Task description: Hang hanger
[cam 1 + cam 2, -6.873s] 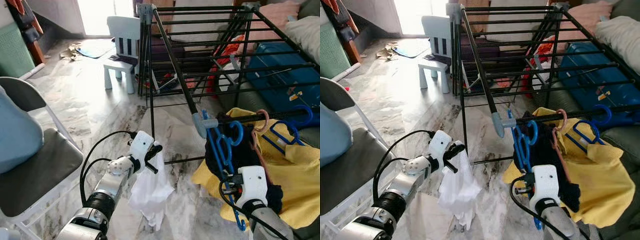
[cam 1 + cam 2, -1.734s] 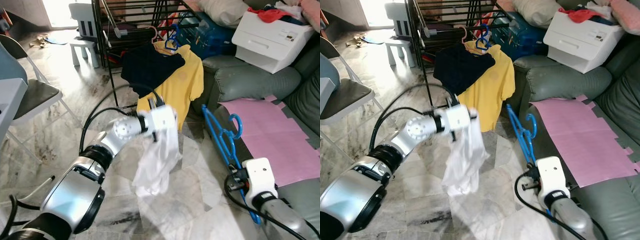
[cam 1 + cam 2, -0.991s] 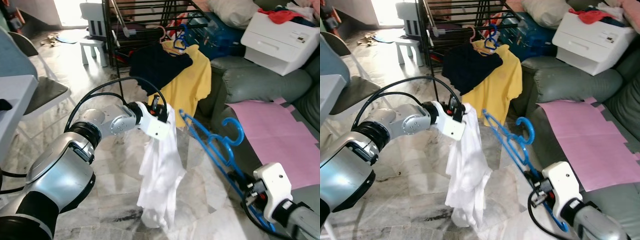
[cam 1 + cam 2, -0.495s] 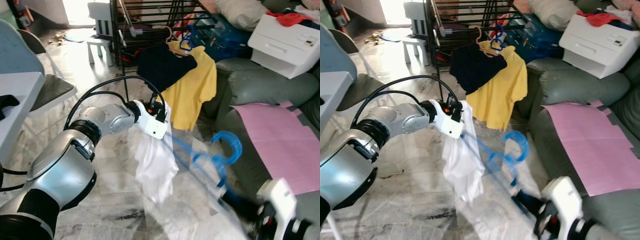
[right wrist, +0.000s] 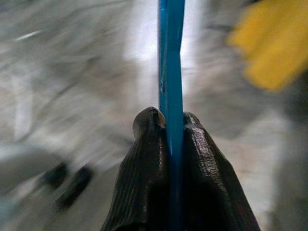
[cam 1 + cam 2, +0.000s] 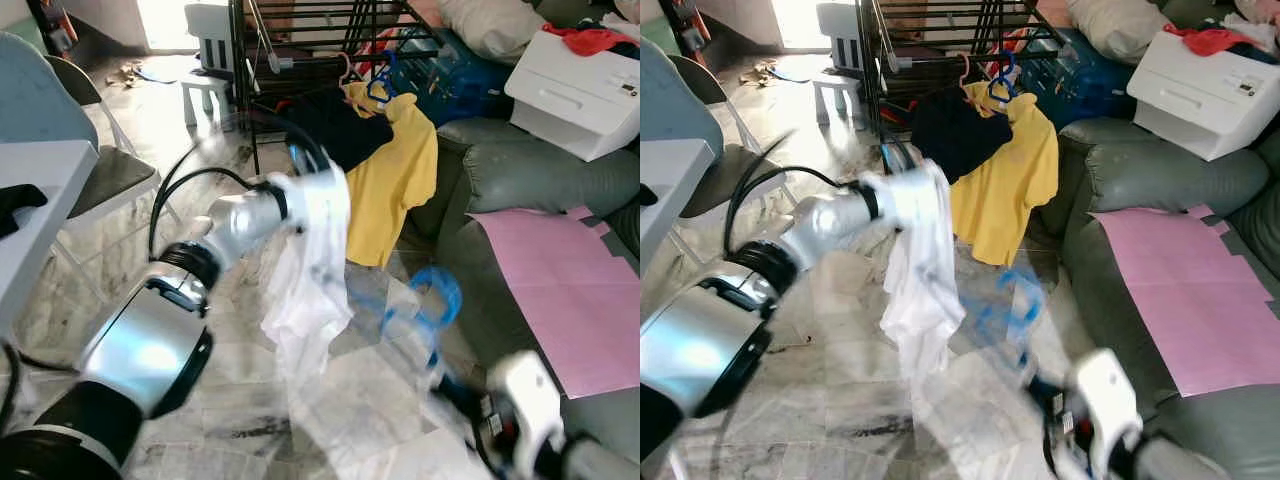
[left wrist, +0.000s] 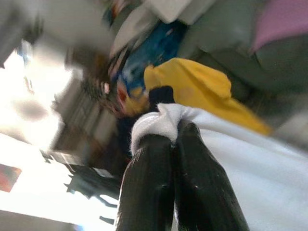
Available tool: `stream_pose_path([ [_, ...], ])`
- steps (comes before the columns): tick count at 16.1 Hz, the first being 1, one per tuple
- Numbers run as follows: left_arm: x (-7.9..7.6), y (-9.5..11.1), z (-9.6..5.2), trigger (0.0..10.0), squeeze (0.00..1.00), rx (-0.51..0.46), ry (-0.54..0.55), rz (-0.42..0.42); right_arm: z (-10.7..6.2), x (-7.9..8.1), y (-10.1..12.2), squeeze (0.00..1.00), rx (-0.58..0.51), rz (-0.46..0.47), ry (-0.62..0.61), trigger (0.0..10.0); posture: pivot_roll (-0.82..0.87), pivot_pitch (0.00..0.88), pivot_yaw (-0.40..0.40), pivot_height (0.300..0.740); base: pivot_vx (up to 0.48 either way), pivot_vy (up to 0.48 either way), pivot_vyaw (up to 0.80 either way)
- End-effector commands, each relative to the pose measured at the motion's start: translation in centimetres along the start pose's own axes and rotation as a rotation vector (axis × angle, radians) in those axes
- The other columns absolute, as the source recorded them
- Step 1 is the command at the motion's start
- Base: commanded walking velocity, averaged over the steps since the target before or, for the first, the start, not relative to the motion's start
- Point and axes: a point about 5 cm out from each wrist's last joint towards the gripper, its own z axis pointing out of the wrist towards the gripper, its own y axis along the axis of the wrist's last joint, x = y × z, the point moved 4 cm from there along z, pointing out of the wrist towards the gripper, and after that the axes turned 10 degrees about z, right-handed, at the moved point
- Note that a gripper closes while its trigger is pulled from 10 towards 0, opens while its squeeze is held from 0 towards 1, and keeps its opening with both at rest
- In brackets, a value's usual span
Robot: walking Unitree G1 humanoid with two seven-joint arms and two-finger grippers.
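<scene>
My left gripper is shut on the top of a white garment, which hangs above the marble floor in front of me. A blue plastic hanger, blurred by motion, slants just to the right of the garment. My right gripper is shut on the blue hanger's lower bar, with its white wrist housing low at the right. Behind stands a black drying rack with a yellow shirt and a dark shirt hanging from it.
A grey sofa with a pink sheet and a white box fills the right side. At the left are a folding chair and a white table. A small white chair stands far back.
My left arm has turned and lifted the white garment a little. The blue hanger has swung left, closer to the garment. Both arms are blurred by motion.
</scene>
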Motion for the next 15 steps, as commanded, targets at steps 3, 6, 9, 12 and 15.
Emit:
stream_pose_path([
  [3,-2.3,-2.7,-0.8,10.0,0.00,0.093,0.036,-0.492,0.2,-1.6,1.3,0.00,-0.121,0.020,-0.171,10.0,-0.06,0.000,0.017,0.740,0.000,0.000,0.00],
  [6,-7.2,-3.2,-1.8,10.0,0.00,0.062,-0.043,-0.793,0.6,-3.3,3.8,0.00,-0.311,0.066,-0.375,10.0,-0.05,0.000,0.002,0.740,0.000,0.000,0.00],
  [9,-10.6,-3.6,-2.8,10.0,0.00,0.086,-0.061,-0.946,1.0,-4.7,5.0,0.00,-0.409,0.126,-0.571,10.0,-0.04,0.000,-0.004,0.740,0.000,0.000,0.00],
  [12,-12.3,-4.0,-3.7,10.0,0.00,0.095,-0.059,-0.990,2.0,-3.3,4.3,0.00,-0.392,0.157,-0.538,10.0,-0.05,0.000,-0.011,0.740,0.000,0.000,0.00],
  [15,-12.3,-4.1,-3.8,10.0,0.00,0.096,-0.029,-1.033,2.2,-3.2,3.2,0.00,-0.355,0.175,-0.557,10.0,-0.05,0.000,-0.015,0.740,0.000,0.000,0.00],
])
